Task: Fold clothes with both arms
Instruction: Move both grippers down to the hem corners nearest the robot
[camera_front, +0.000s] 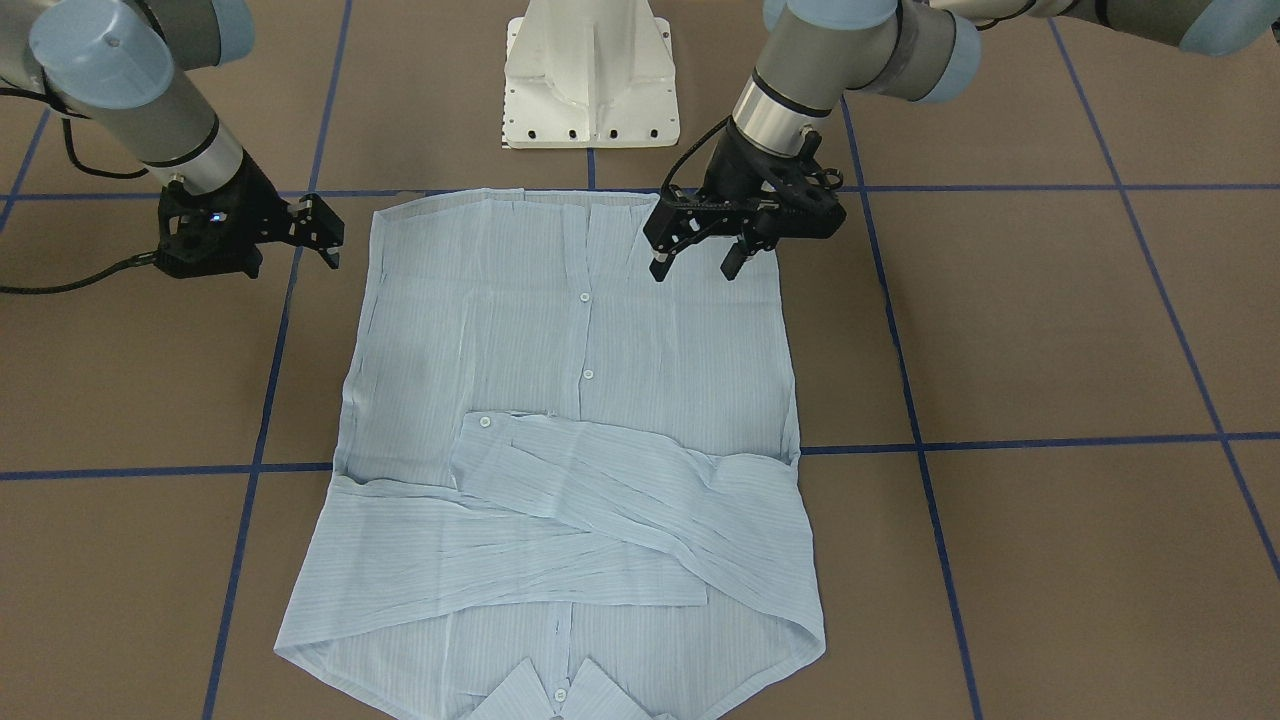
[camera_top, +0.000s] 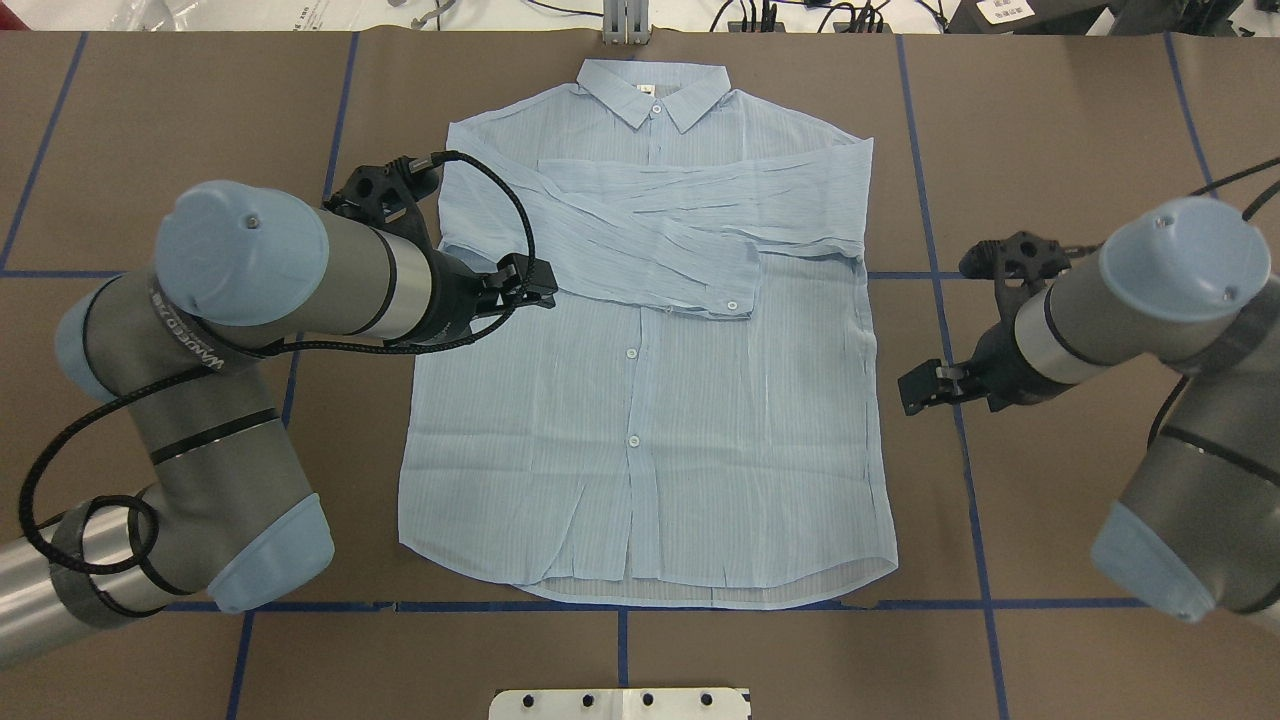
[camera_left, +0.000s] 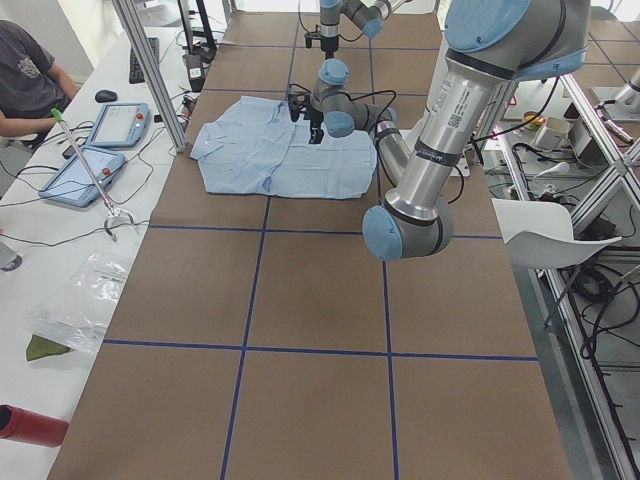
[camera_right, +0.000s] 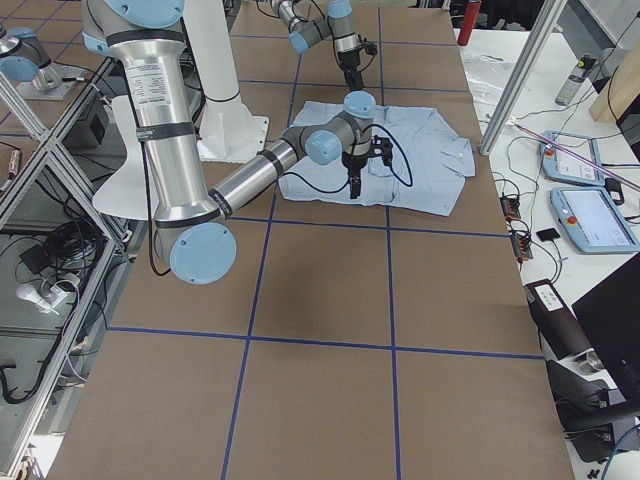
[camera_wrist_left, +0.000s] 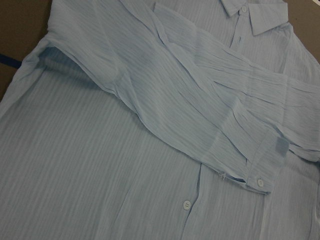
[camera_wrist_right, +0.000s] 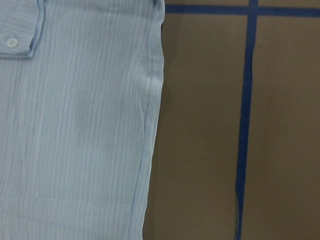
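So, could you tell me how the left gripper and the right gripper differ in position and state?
The left gripper hangs above the shirt, by its folded sleeves; the right gripper is off it, over bare table beside the shirt's edge. The left gripper's fingers are plainly apart; the right gripper's are wide open too. Both are black, and neither grips the shirt.

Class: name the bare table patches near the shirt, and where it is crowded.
Free: the table right of the shirt beyond the right gripper, and the strip between hem and white base. Crowded: the shirt's left edge, under the left gripper.
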